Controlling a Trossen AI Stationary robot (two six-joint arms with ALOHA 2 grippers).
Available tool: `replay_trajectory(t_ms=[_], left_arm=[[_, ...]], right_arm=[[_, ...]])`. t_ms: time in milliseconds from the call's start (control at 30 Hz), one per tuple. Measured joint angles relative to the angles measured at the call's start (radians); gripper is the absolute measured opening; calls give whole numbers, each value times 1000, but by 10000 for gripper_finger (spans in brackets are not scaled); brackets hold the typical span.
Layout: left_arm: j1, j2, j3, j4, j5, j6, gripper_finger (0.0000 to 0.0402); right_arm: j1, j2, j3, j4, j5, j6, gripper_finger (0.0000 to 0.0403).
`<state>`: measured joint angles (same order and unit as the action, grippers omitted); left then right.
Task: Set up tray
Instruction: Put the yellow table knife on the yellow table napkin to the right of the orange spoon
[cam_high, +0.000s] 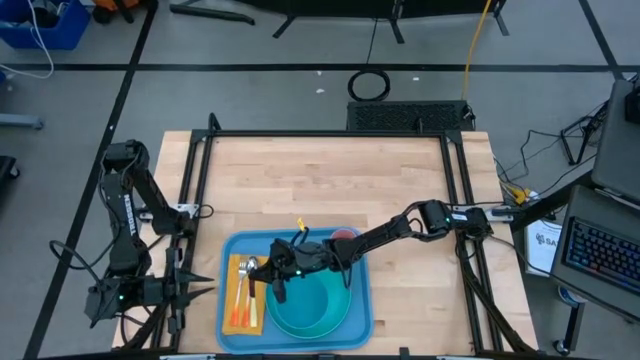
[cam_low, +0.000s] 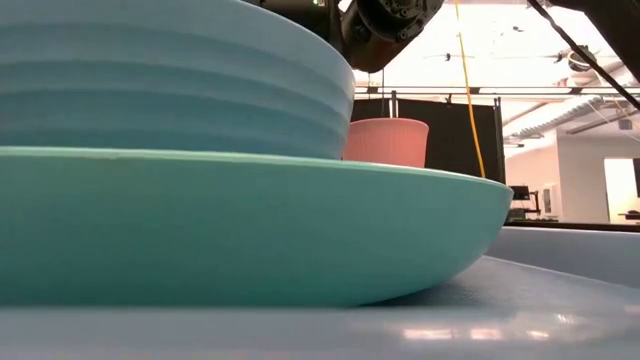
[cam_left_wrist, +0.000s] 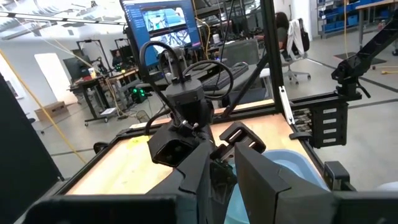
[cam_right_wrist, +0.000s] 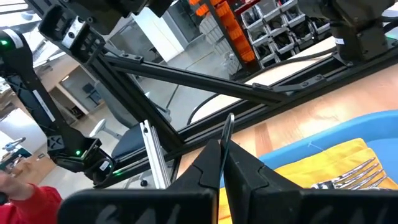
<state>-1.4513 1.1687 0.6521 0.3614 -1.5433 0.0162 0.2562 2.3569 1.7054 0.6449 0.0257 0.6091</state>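
Observation:
The blue tray (cam_high: 360, 285) lies at the table's near edge. On it sit a yellow-orange napkin (cam_high: 236, 308) with metal cutlery (cam_high: 246, 270), a teal plate (cam_high: 312, 318) carrying a light blue bowl (cam_low: 150, 80), and a pink cup (cam_high: 343, 236). My right gripper (cam_high: 272, 278) reaches in from the right and hovers between napkin and plate, shut on a thin metal utensil. In the right wrist view the napkin (cam_right_wrist: 317, 163) and fork tines (cam_right_wrist: 357, 175) lie just past the fingers. My left gripper (cam_high: 198, 285) waits over the table's left side, open. My right gripper pinches a thin metal utensil between its two fingers; its narrow end (cam_right_wrist: 228, 127) sticks out past the fingertips. The fingers point nearly level from the table's right. The rest of the utensil is hidden by the gripper, so its kind and whether it rests on the tray do not show.
Black frame rails (cam_high: 200, 190) run along the table's left, far and right sides. The bare wood tabletop (cam_high: 330, 180) stretches beyond the tray toward the far edge. Cables and a keyboard (cam_high: 605, 250) lie off the right side.

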Motion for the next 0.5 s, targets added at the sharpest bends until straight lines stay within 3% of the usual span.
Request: replay_trajectory(t_ms=[500], left_arm=[[0, 0, 0, -46, 0, -47, 81]], right_arm=[[0, 0, -1, -11, 2, -22, 11]])
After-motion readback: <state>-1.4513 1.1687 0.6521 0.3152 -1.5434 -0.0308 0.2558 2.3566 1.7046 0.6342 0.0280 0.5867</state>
